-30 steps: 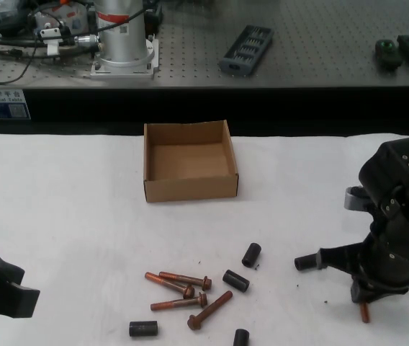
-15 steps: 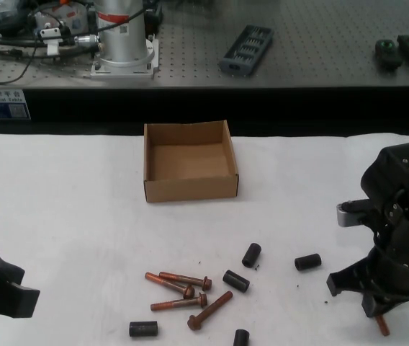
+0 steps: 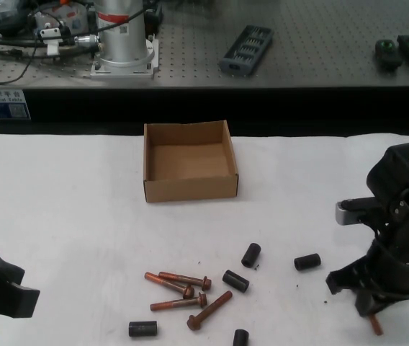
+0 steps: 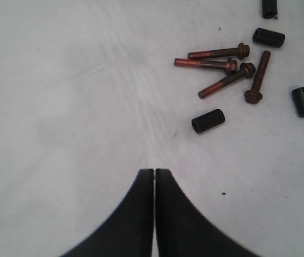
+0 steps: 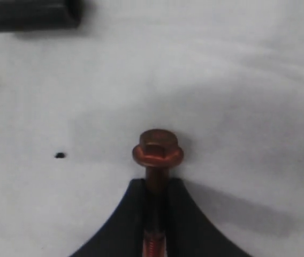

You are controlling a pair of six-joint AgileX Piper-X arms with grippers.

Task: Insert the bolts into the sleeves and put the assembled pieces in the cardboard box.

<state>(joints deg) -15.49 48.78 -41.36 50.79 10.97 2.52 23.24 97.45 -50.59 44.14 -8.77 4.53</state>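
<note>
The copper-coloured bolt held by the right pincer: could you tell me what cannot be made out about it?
- Right wrist view: the threaded end of the copper-coloured bolt is cut off by the picture edge, its shank flanked by the right pincer.
- High view: the black arm covers the bolt except one end.

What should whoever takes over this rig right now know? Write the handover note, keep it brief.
Left hand: shut, holding nothing, above the white cloth beside the pile.
Right hand: shut on a copper bolt, head sticking out past the fingertips.
Four loose bolts and five black sleeves lie on the cloth in front of the cardboard box; one lone sleeve lies nearest the right arm.
Done: one bolt picked up.
Left: all five insertions; nothing boxed.
</note>
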